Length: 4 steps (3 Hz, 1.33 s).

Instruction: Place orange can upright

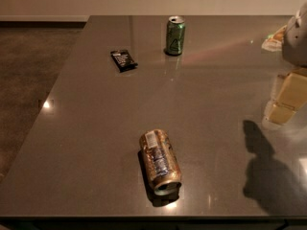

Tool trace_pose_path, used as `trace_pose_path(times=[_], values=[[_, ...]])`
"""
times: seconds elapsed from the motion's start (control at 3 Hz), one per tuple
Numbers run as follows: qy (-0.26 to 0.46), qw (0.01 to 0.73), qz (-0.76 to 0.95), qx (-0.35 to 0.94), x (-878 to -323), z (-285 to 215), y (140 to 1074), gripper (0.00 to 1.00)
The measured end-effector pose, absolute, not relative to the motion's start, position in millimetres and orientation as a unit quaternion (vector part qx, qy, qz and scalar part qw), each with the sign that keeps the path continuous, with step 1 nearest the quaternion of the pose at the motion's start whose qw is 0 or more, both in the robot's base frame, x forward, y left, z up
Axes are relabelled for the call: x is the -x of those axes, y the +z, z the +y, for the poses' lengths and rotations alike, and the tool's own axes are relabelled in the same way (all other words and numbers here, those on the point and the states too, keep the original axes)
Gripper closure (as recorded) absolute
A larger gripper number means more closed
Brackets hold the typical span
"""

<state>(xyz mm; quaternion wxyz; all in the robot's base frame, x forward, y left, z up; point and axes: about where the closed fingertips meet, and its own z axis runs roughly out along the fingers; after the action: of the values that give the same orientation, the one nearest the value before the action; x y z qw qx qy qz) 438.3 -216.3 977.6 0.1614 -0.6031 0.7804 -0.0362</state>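
Observation:
The orange can [159, 160] lies on its side near the front edge of the dark table [96, 128]. Its silver top points toward the front edge and its white label patch faces up at the far end. My gripper [287, 102] hangs at the right edge of the view, above the table, well to the right of the can and farther back. It holds nothing that I can see. Its shadow falls on the table to the right of the can.
A green can [175, 35] stands upright at the back middle. A black snack packet [123, 60] lies flat to its left. A light-coloured finger pad of my gripper shows at the back right, partly behind the arm. The table's left edge drops to carpet.

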Motion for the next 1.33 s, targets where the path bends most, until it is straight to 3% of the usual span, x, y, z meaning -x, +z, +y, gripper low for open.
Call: trace_pose_path(times=[0.67,1.33], values=[[-0.038,0.17,0.76,0.626,-443,-207,982,0.0],[-0.041,0.208,0.651,0.729,-455,-163,985,0.0]])
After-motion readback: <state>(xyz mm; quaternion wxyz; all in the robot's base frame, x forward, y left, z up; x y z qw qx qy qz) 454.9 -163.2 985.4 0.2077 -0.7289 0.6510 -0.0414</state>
